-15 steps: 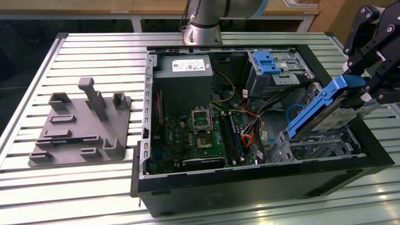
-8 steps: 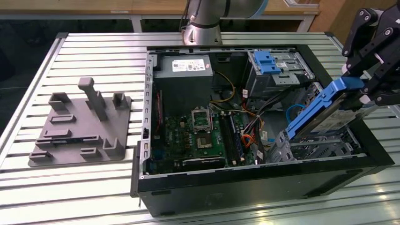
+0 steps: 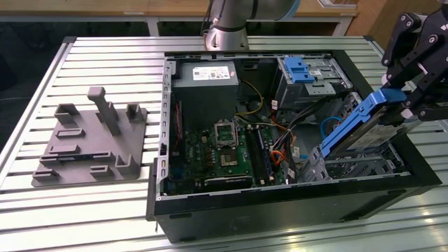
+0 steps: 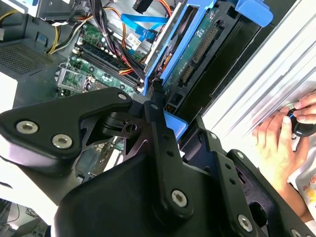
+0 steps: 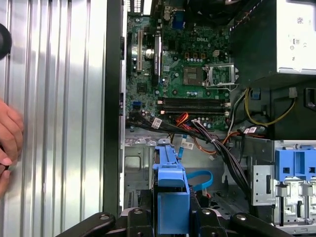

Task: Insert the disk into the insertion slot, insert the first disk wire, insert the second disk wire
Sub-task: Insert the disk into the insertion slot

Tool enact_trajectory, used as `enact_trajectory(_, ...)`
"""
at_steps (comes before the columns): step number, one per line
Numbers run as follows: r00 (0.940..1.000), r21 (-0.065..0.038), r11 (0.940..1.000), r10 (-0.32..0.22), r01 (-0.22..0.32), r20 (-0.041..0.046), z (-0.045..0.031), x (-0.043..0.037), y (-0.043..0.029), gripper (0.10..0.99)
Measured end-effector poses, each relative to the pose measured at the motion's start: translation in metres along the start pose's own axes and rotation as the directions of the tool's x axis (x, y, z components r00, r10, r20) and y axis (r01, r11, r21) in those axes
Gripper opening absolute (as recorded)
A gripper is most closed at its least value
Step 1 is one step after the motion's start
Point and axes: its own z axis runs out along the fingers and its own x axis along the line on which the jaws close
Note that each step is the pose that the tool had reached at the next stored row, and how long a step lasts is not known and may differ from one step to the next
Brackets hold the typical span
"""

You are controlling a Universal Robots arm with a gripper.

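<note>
Jaws clamped on disk (image 3: 362, 131), at its blue upper end. Gripper (image 3: 404, 101) holds it steeply tilted, low end at the slot (image 3: 353, 169), in the case's (image 3: 280, 207) near corner, exterior view's right. Judgement: square the rails to the slot walls first; keep clear of the blue cable (image 3: 328, 126).

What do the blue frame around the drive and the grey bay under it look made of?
The bright blue carrier frame around the silver disk looks like moulded plastic: uniform colour, soft sheen, rounded edges. The grey perforated insertion slot looks like bare sheet metal: dull silvery surface, punched holes, thin folded edges.
</note>
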Motion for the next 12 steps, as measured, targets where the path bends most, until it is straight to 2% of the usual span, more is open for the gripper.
enact_trajectory(12,1.0,-0.002,1.0,0.0,0.0,0.0001,0.0094,0.0013,-0.0004,0.365)
